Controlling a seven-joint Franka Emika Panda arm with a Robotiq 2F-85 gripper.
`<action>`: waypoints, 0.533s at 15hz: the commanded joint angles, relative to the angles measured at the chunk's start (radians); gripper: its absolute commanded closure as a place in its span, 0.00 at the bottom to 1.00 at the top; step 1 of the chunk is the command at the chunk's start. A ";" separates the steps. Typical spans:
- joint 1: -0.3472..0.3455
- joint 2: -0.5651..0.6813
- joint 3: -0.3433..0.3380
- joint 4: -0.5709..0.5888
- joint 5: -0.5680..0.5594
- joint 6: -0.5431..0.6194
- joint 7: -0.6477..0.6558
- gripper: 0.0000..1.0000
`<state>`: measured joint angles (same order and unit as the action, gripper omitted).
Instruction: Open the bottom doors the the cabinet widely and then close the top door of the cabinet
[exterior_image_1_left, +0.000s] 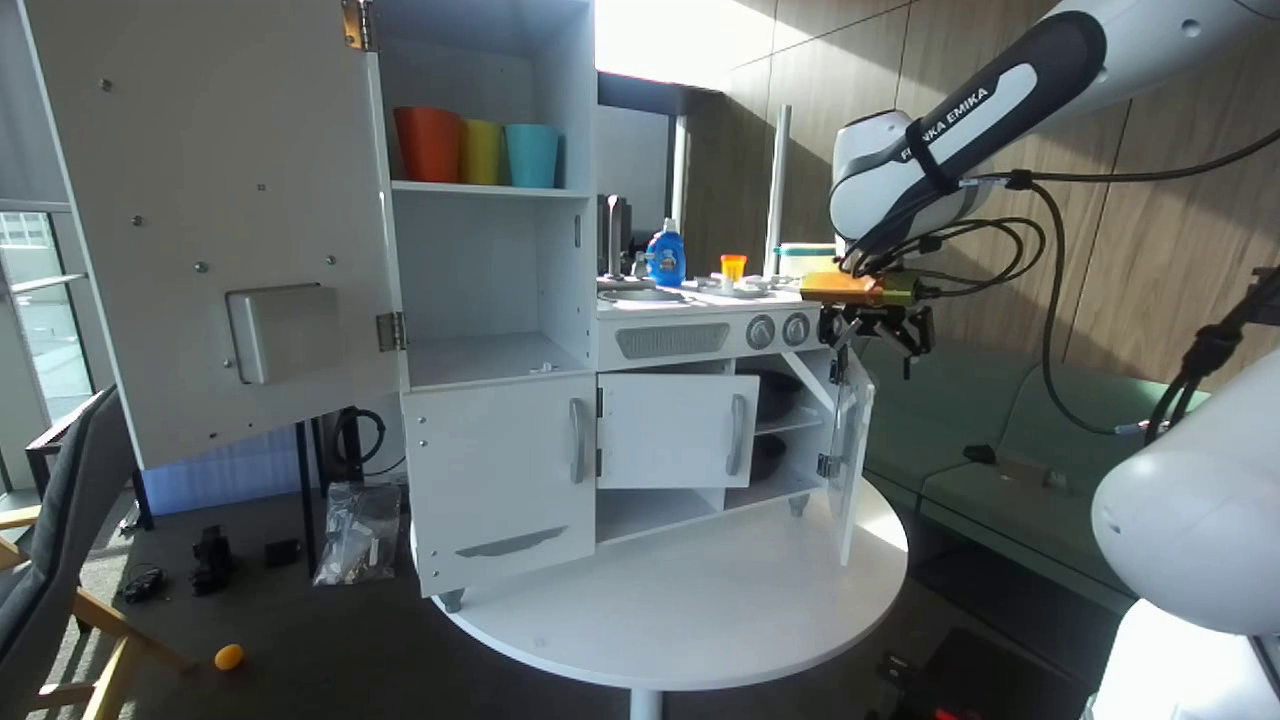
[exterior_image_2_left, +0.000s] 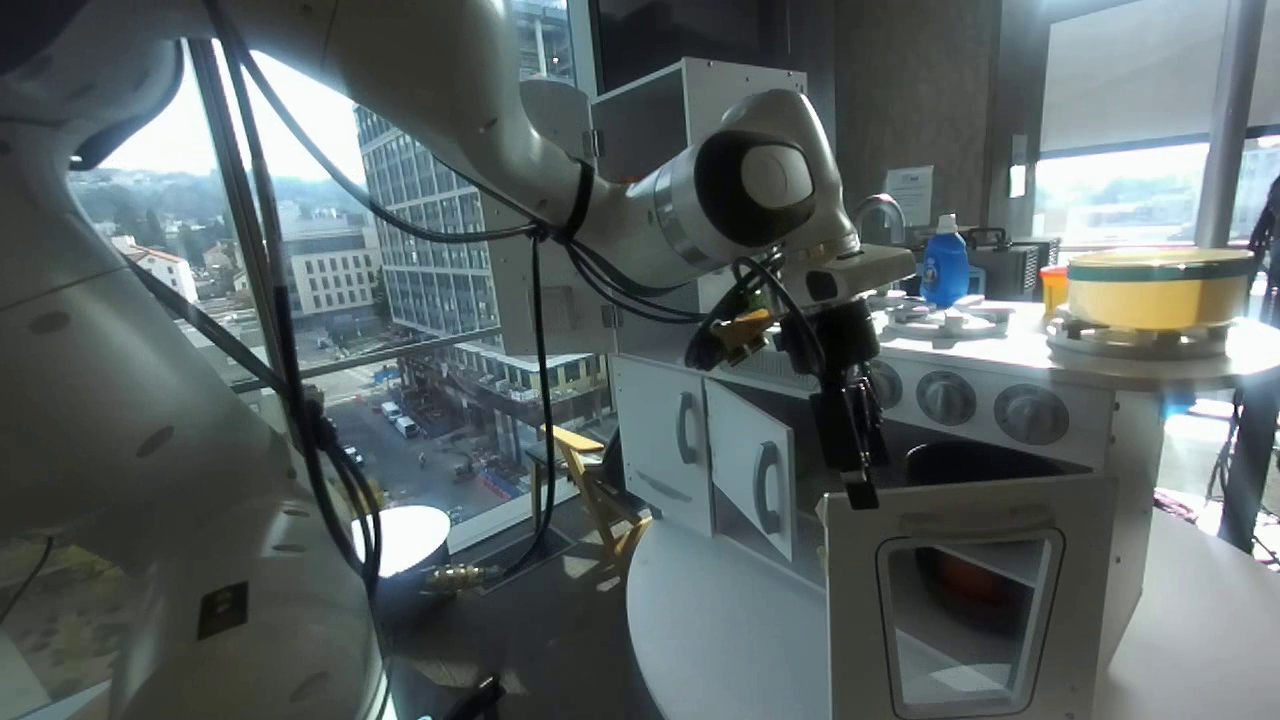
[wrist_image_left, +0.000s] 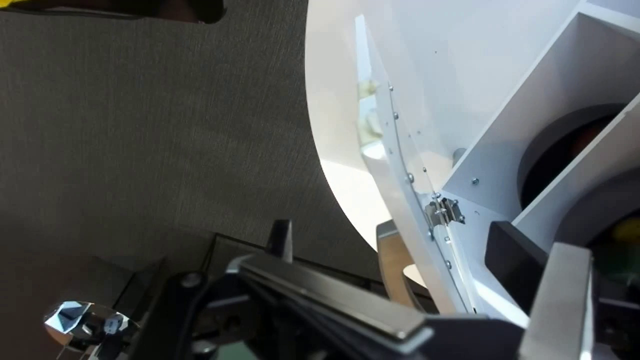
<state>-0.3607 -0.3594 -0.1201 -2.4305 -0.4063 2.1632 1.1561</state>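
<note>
The white cabinet (exterior_image_1_left: 665, 340) stands on a round table. Its top door (exterior_image_1_left: 210, 230) is swung wide open, inner face showing. The bottom door with the window frame (exterior_image_1_left: 853, 455) is open and stands out from the counter section; it also shows in an exterior view (exterior_image_2_left: 850, 620) and the wrist view (wrist_image_left: 400, 200). The bottom door beside it (exterior_image_1_left: 665, 430) is partly open, also in an exterior view (exterior_image_2_left: 740, 455). My gripper (exterior_image_1_left: 875, 350) is open above the window door, a finger on either side of its top edge in the wrist view (wrist_image_left: 392, 245). Contact cannot be told.
The column's plain lower door (exterior_image_1_left: 500, 480) is shut. Cups (exterior_image_1_left: 480, 150) stand on the upper shelf. A blue bottle (exterior_image_1_left: 665, 255) and a yellow pot (exterior_image_2_left: 1160, 290) stand on the counter top. Dark pots (exterior_image_1_left: 775, 395) sit inside the counter section. The round table's edge (exterior_image_1_left: 640, 670) is below.
</note>
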 joint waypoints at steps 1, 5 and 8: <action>0.037 -0.117 0.015 -0.048 0.012 0.041 -0.048 0.00; 0.124 -0.195 0.064 -0.063 0.100 0.021 -0.183 0.00; 0.203 -0.164 0.082 -0.044 0.229 0.042 -0.285 0.00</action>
<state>-0.2159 -0.5271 -0.0466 -2.4773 -0.2746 2.1835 0.9717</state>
